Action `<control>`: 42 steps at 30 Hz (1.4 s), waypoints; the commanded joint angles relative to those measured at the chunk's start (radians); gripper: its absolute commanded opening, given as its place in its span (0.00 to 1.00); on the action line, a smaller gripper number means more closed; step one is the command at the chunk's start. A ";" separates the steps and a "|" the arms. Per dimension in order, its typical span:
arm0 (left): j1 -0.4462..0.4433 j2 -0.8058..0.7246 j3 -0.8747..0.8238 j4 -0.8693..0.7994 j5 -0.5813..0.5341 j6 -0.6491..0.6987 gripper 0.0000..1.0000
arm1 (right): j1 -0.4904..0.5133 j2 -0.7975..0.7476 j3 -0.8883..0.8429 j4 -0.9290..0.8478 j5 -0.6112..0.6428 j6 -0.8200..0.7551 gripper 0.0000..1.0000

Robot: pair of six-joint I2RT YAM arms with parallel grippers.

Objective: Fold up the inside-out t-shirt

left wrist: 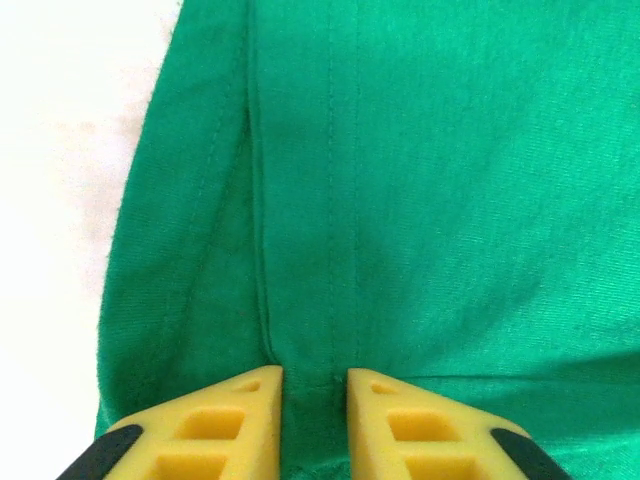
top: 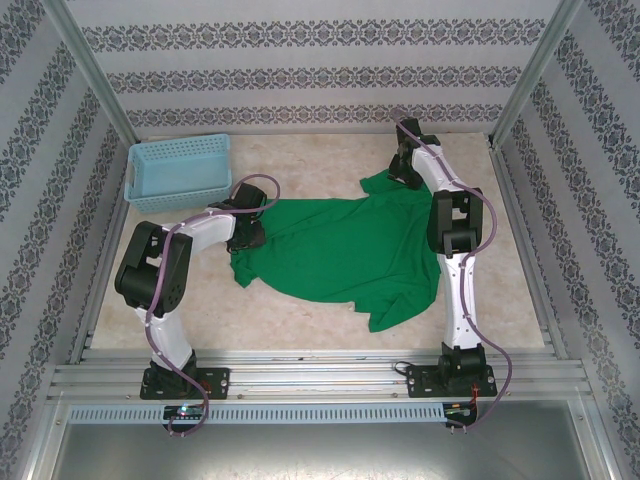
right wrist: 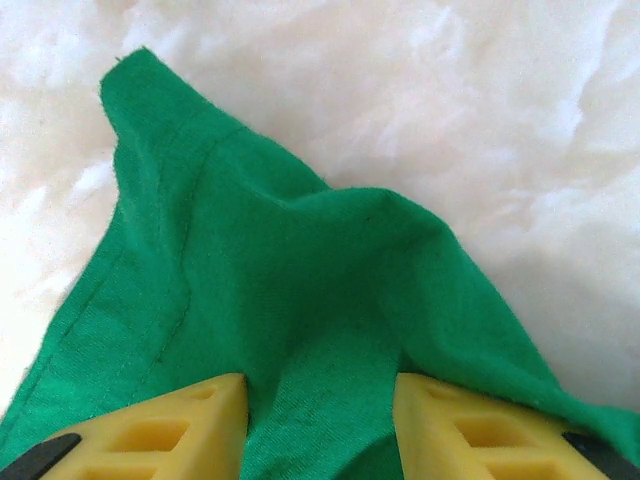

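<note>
Top external view first: inside-out t-shirt [top: 340, 255] spread loosely over the middle of the desk [top: 290, 325], bright green and plain, long axis running across from left to right, wider than the light blue mesh basket [top: 180, 192] at the far left corner and apart from it. Soft matte knit, rumpled at the edges, one flap trailing toward the near right. Met at both ends: left gripper [top: 248, 236] low on the left end, right gripper [top: 405, 180] low on the far right corner, each arm nearer its own end. Judging from that, probably a move of both ends together along or across that axis. From the left wrist, left gripper [left wrist: 313, 385] with yellow ribbed fingers [left wrist: 220, 425] nearly together, a stitched seam ridge [left wrist: 262, 250] and a narrow strip of cloth running straight into the gap. Cloth flat there, not tented, so cannot tell whether truly pinched. From the right wrist, right gripper [right wrist: 320, 395] closing on a bunched fold, jaws still fairly apart, fabric rising like a tent toward them, hemmed corner pointing away over the pale mottled desk.
</note>
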 commanded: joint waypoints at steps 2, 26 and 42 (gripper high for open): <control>-0.001 -0.009 0.026 -0.018 -0.028 0.023 0.18 | -0.003 -0.018 -0.026 -0.031 0.019 0.012 0.43; 0.069 0.093 0.476 -0.086 -0.141 -0.015 0.00 | -0.034 0.015 0.068 -0.086 0.014 0.024 0.33; 0.108 0.383 0.979 -0.280 -0.060 0.058 0.60 | -0.109 0.007 0.136 -0.087 -0.027 0.020 0.30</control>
